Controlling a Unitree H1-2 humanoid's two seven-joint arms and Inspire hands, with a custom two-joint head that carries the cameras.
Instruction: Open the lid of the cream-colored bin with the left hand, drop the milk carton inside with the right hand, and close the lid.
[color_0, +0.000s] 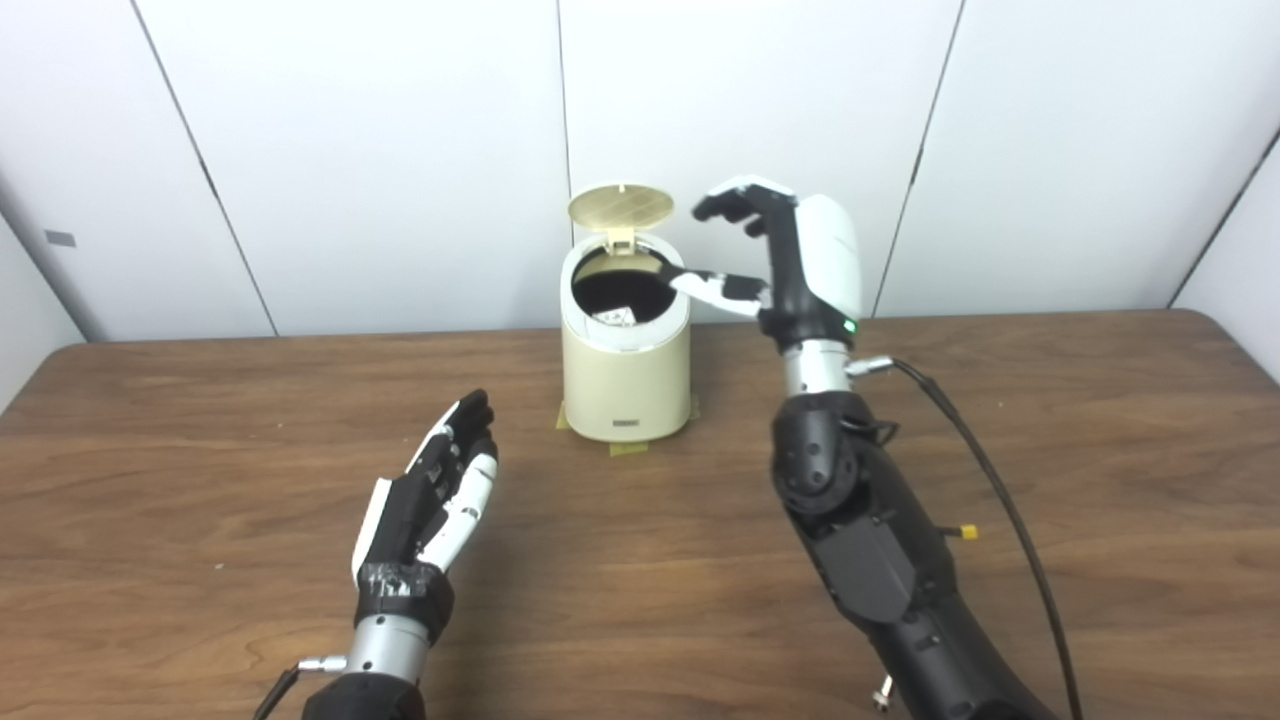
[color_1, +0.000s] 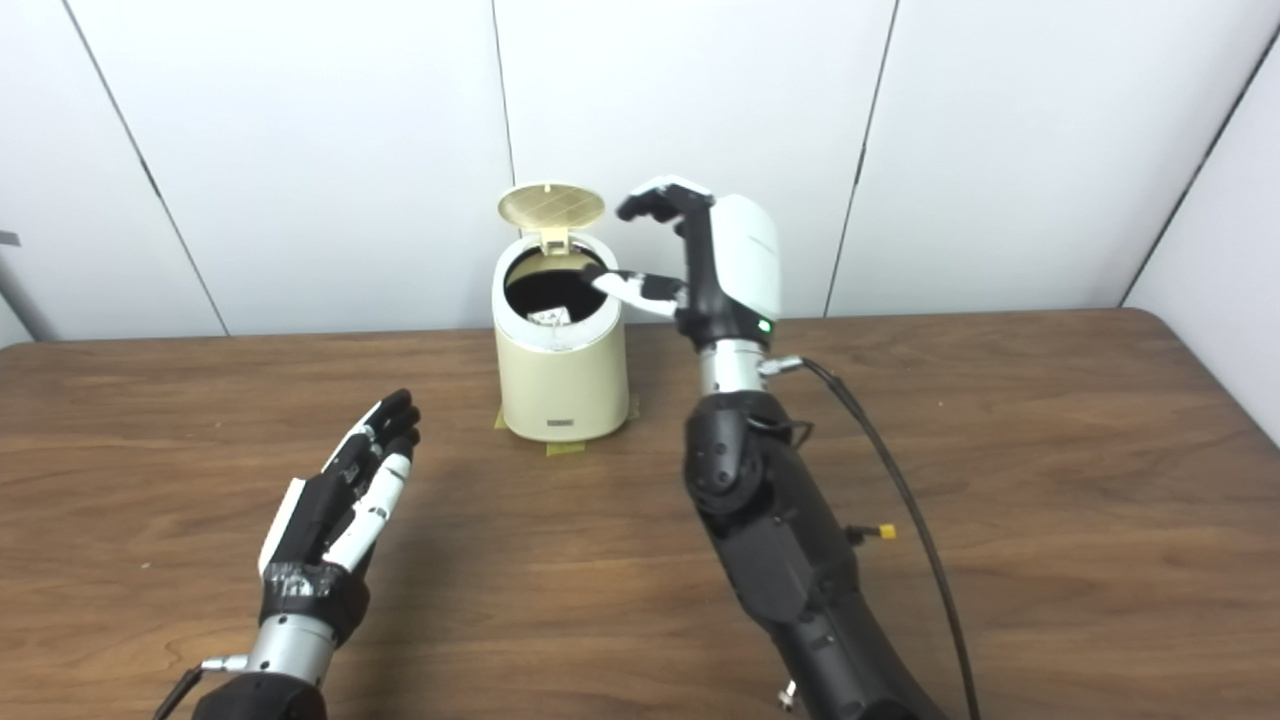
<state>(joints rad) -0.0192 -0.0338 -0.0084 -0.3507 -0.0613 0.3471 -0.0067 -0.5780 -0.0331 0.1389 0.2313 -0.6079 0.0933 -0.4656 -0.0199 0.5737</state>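
The cream-colored bin (color_0: 626, 380) stands at the back middle of the table, its round lid (color_0: 620, 204) tipped up and open. Inside its dark opening lies the milk carton (color_0: 616, 316), only a pale corner showing. My right hand (color_0: 775, 255) is raised just right of the bin's rim, closing, its thumb reaching over the opening and its fingers curled above; it holds nothing. My left hand (color_0: 435, 495) hovers low over the table, front left of the bin and well apart from it, open with fingers straight and together.
The wooden table (color_0: 1050, 480) spreads wide on both sides. Yellow tape marks (color_0: 630, 447) lie under the bin's base. A black cable (color_0: 990, 480) runs along my right forearm. White wall panels close off the back.
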